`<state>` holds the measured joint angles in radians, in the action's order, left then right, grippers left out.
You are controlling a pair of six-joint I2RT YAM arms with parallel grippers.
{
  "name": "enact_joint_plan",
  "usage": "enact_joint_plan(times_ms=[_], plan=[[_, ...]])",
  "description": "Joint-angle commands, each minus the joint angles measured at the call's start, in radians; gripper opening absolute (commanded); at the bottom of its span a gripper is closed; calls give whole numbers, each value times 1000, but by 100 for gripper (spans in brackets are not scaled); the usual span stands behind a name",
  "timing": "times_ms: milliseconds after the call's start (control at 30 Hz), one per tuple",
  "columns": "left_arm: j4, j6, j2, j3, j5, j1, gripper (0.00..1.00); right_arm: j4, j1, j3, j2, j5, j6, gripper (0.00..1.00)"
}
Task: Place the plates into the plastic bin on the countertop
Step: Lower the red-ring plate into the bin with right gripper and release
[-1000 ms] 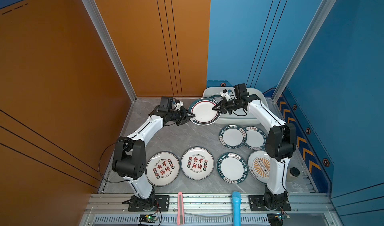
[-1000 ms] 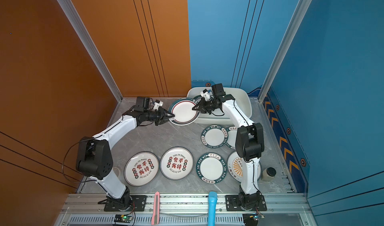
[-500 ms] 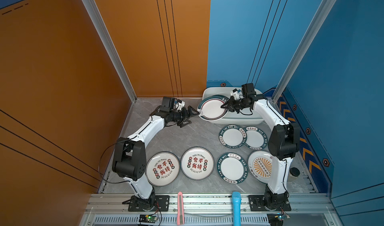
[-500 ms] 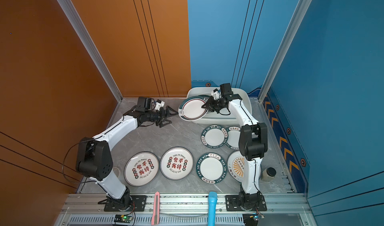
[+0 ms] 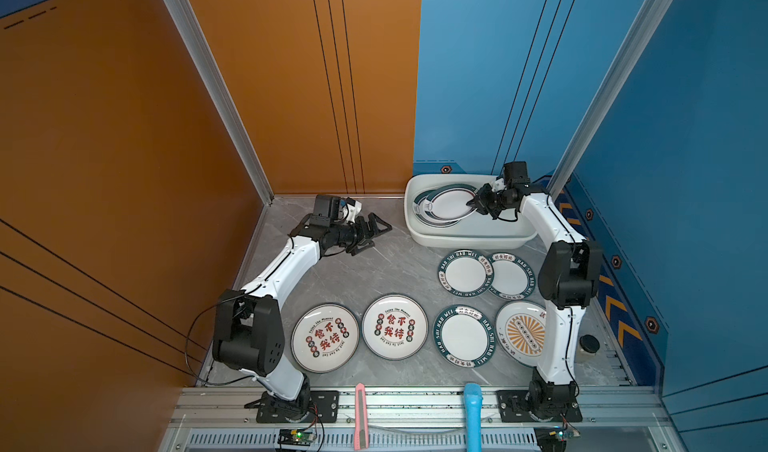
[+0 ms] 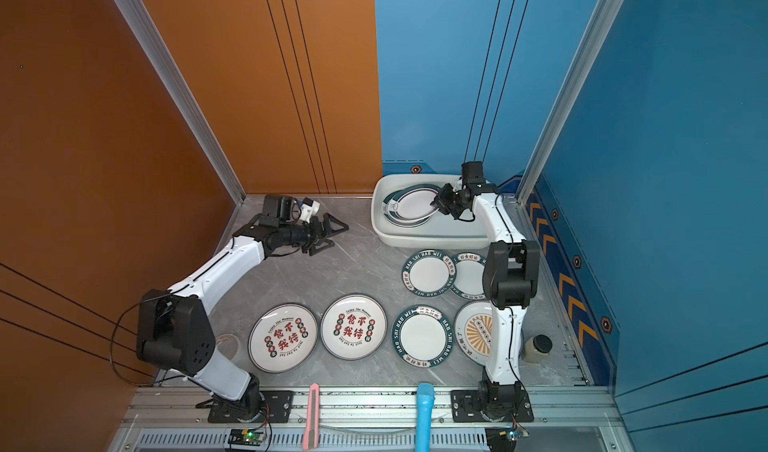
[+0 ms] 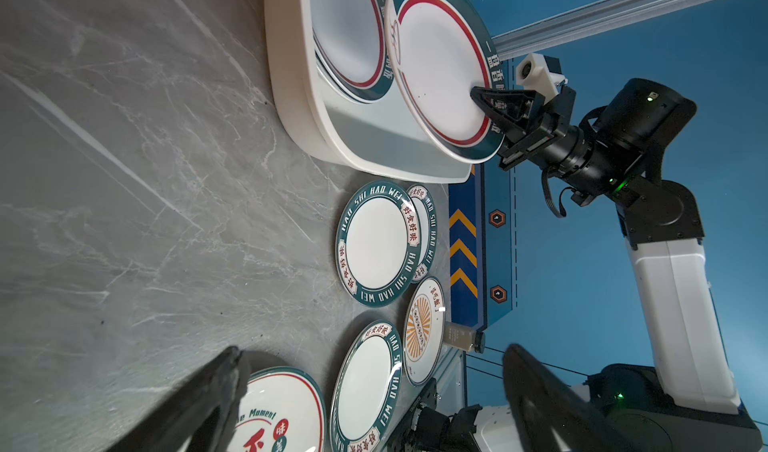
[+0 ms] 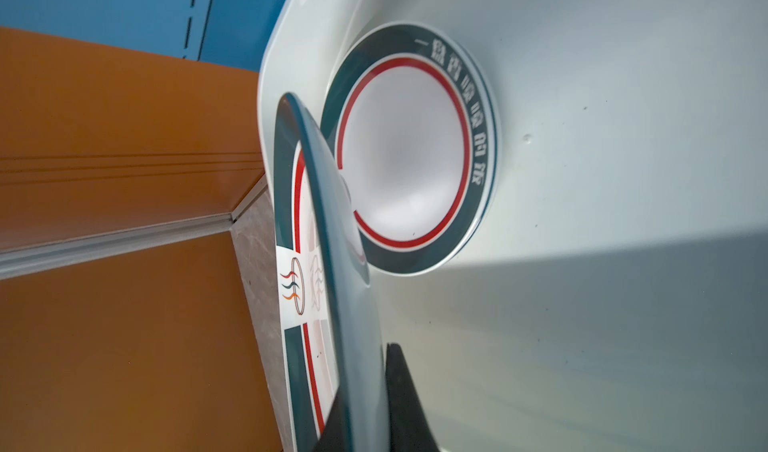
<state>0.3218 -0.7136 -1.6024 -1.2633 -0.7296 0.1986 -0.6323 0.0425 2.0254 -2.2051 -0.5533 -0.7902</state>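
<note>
while my right end effector (image 5: 475,204) is clamped on the rim of a green-rimmed plate (image 5: 451,202), that plate hangs tilted inside the plastic bin (image 5: 465,237), partly over a second plate (image 8: 407,154) that lies flat on the bin floor. the right wrist view shows the held plate edge-on between my fingers (image 8: 401,391). whether its low edge touches the plate beneath cannot be told. my left end effector (image 5: 380,235) stands wide apart and empty above the bare worktop (image 5: 365,271), well apart from the bin and from every plate.

step in hand, as judged: deposit of the held plate. six plates remain on the worktop:
- two red-character plates (image 5: 325,337) (image 5: 395,327)
- three lettered green-rimmed plates (image 5: 464,336) (image 5: 465,273) (image 5: 511,275), the last two overlapping
- one sunburst plate (image 5: 524,334), partly hidden behind my right arm

next move, as judged: lower the held plate until it lies close to flat on the one beneath, then part the fingers and withdraw upward, clear of the bin wall. release from the present tilt risks a slide or a chipped rim. my left end effector is free to fetch a red-character plate.
</note>
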Motion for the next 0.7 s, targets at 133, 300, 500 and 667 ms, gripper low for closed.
enact_joint_plan(times_ms=[133,300,500,667], plan=[[30,22,40,25,-5,-20,98,-104,12,185,-118,114,-54,0],[30,18,50,34,-13,-42,98,-116,22,230,-163,141,-69,0],[30,14,57,44,-33,-68,98,-138,35,242,-207,168,-97,0],[31,12,72,61,-39,-88,98,-150,52,265,-239,183,-114,2]])
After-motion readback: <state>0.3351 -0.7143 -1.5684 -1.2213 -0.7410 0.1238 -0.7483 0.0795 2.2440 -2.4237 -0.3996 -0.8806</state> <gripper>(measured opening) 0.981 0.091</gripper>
